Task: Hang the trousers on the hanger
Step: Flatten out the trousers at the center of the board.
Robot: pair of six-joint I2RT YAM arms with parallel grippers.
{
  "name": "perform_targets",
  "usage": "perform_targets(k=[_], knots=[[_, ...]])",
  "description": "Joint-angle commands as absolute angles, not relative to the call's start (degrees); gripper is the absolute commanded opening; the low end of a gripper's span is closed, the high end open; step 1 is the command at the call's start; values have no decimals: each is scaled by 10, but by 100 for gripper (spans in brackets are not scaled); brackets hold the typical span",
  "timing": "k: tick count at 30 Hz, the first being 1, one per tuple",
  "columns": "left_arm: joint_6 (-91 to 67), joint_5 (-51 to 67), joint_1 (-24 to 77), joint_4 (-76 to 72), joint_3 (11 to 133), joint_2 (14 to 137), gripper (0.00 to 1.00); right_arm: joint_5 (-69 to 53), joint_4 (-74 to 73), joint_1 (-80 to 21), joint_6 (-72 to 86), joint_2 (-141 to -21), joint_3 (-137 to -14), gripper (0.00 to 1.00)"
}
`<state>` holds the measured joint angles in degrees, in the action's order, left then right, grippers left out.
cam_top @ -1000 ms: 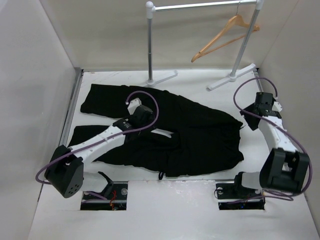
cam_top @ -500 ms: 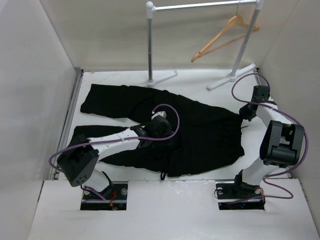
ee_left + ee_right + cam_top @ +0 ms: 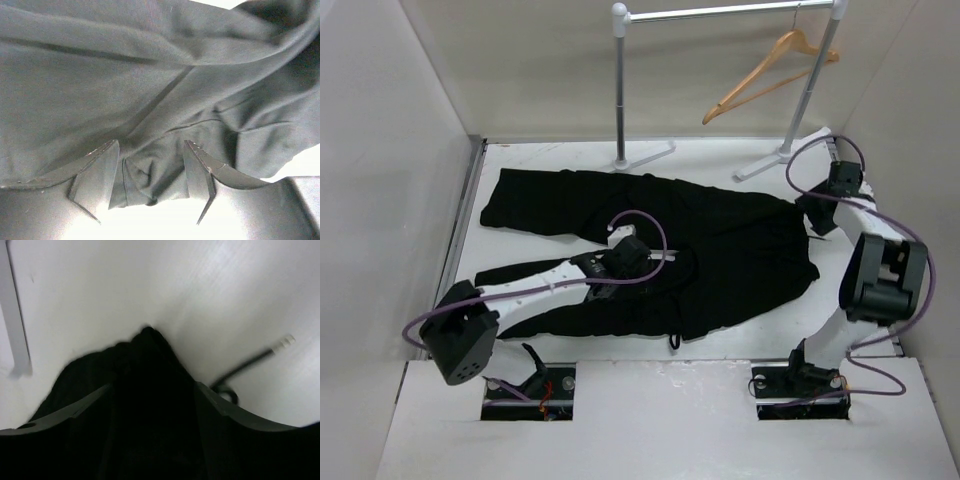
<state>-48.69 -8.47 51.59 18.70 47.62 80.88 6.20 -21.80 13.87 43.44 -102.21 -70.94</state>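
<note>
the trousers (image 3: 740,250) are lying spread flat across the middle of the tabletop (image 3: 710,162), with the waist end pointing to 3 o'clock and the two legs stretching away toward 9 and 10 o'clock. the left hand (image 3: 152,175) is reaching in over the nearer leg to the crotch area, and its fingers (image 3: 100,167) are part open above the black cloth, holding nothing. the right hand (image 3: 152,390) is sitting at the waist edge at 3 o'clock, its fingers open over the fabric, not yet closed on it. a thin drawstring (image 3: 250,362) is trailing onto the white surface beside it. the hanger (image 3: 770,75) is hanging tilted from the rail stand (image 3: 621,90) at 1 o'clock, well apart from the trousers.
</note>
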Motion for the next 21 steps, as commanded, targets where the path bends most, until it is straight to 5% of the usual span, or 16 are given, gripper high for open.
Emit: perform_targets(k=[1, 4, 8, 10, 13, 17, 21], knots=[[-499, -118, 506, 217, 496, 758, 52, 92, -202, 144, 445, -864, -631, 72], [-497, -117, 490, 223, 496, 735, 52, 113, -220, 145, 476, -740, -524, 67], [-497, -120, 469, 242, 484, 700, 52, 118, -264, 168, 506, -603, -404, 14], [-499, -117, 455, 245, 469, 678, 52, 107, -289, 191, 512, -556, -359, 2], [-500, -110, 427, 247, 440, 643, 52, 73, -304, 214, 507, -537, -317, 10], [-502, -95, 380, 251, 406, 593, 52, 40, -281, 231, 496, -549, -297, 47], [-502, -70, 335, 262, 381, 551, 52, -13, -218, 228, 476, -598, -307, 60]])
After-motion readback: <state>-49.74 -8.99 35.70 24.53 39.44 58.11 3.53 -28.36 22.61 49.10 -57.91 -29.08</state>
